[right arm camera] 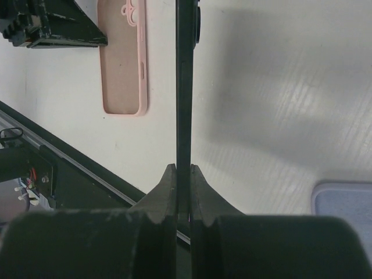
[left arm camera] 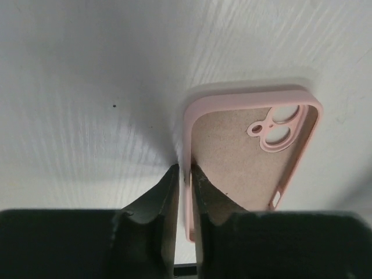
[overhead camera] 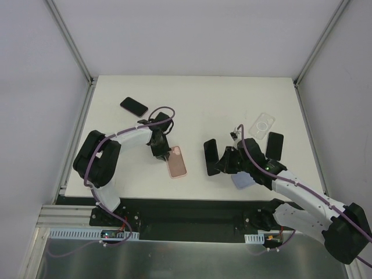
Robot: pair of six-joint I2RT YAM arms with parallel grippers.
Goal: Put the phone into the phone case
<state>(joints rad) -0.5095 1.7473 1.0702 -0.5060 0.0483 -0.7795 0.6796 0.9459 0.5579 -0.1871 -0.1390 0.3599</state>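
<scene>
Left tool [overhead camera: 161,146], top view: over the near-left part of the bench [overhead camera: 203,99], fingers at the far-left edge of the pink case [overhead camera: 177,163]. The case lies flat, open side up. Right tool [overhead camera: 222,160] grips the phone [overhead camera: 210,157], which is black and sits just right of the pink case without touching it. Can't tell if the phone touches the bench. A second black phone [overhead camera: 134,106] lies flat at far left. A clear case [overhead camera: 262,125] is at far right, with a dark slab [overhead camera: 274,145] just beside it on the near-right; phone or case, can't tell. A lavender case [overhead camera: 242,181] is near, partly under the right arm.

Left wrist view: left tool [left arm camera: 186,174] is pinching the pink case [left arm camera: 250,157] by its left side wall, one finger outside and one inside. The camera cutout is at the end away from the tool. The case's far end rests on the bench [left arm camera: 87,87].

Right wrist view: right tool [right arm camera: 183,174] is clamped on the phone [right arm camera: 185,87], seen edge-on as a thin black line running straight out from the fingers. The pink case [right arm camera: 123,64] is to its left, flat on the bench [right arm camera: 279,87], with the left tool [right arm camera: 52,26] at its top-left. A corner of the lavender case [right arm camera: 343,203] shows at lower right.
</scene>
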